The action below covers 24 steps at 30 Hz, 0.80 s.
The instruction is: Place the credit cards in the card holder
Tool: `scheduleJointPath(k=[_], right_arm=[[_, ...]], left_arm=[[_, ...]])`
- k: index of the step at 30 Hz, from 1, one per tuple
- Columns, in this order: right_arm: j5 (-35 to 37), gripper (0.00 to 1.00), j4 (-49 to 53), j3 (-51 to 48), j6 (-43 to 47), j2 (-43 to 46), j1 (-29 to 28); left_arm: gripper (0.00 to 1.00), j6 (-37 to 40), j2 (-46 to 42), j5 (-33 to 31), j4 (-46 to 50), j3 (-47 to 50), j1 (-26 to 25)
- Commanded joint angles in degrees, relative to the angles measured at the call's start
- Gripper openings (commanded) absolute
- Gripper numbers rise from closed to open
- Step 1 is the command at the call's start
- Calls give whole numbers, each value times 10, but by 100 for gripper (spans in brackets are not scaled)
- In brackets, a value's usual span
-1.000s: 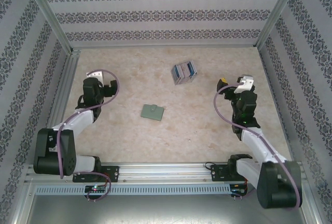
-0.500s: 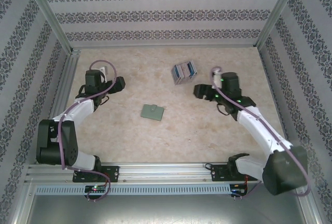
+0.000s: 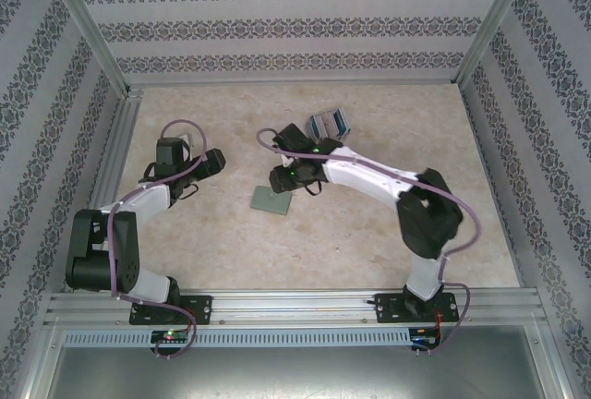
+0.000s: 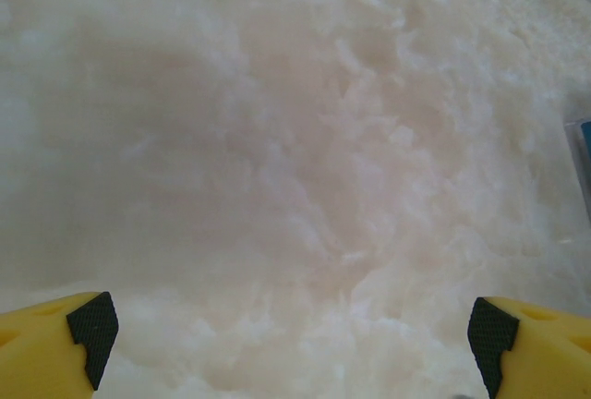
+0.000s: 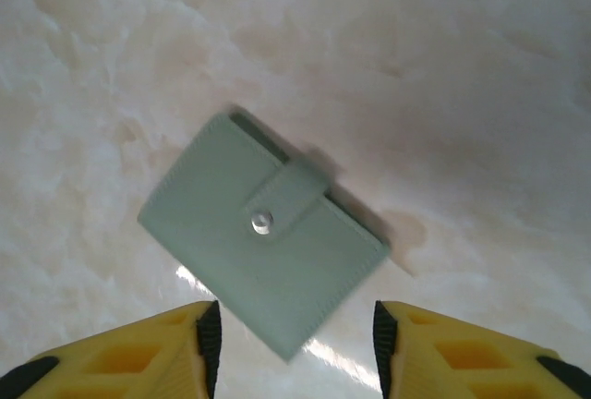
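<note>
The step in hand looks like the right arm's reach for the small, flat, grey-green folding card holder (image 3: 271, 201), which lies shut on the pale marbled bench (image 3: 212, 242) near the middle. The right gripper (image 3: 280, 177) hovers just over it. In the wrist view the right gripper (image 5: 295, 339) has its yellow fingers set at a middling gap with nothing between them, and the card holder (image 5: 263, 242) sits diagonal to them, its near corner pointing into the gap.

The closing tab (image 5: 294, 191) is fastened by a small silver snap (image 5: 262, 223), so the holder probably has to be opened before anything goes in. To do this well, I would turn the wrist until the fingers square up with two opposite edges, not a corner. Otherwise the thin holder is likely to pivot or skid on the smooth bench. A low, level descent with the fingertips meeting the bench just outside the edges should let them scrape under.

The left gripper (image 3: 214, 161) hangs wide open over bare bench, well to the left of the holder; its pads (image 4: 92, 325) hold nothing. It could usefully pin one panel.

The tight bundle of blue, white and pinkish-grey credit cards (image 3: 331, 124) rests farther back, beside the right arm's forearm, and is not yet picked up.
</note>
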<state>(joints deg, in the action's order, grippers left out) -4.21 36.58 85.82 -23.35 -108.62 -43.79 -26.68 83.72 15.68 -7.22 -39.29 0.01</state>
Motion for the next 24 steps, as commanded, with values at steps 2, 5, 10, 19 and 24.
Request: scheduleJointPath(k=[2,5,10,19,24], right_arm=[[44,44,139,130,-26,-82,-10],[42,41,169,189,-26,-125,-19],[54,41,241,282,-14,-201,-36],[68,38,293,339,1,-250,-54],[67,36,320,368,11,-277,-58]], left_arm=[[99,-40,-8,-2,-22,13,-4],[99,-44,-11,-2,-34,21,-6],[99,-41,-5,-10,-19,11,-6],[99,-51,-1,-4,-28,17,-7],[99,-52,2,2,-30,16,-7]])
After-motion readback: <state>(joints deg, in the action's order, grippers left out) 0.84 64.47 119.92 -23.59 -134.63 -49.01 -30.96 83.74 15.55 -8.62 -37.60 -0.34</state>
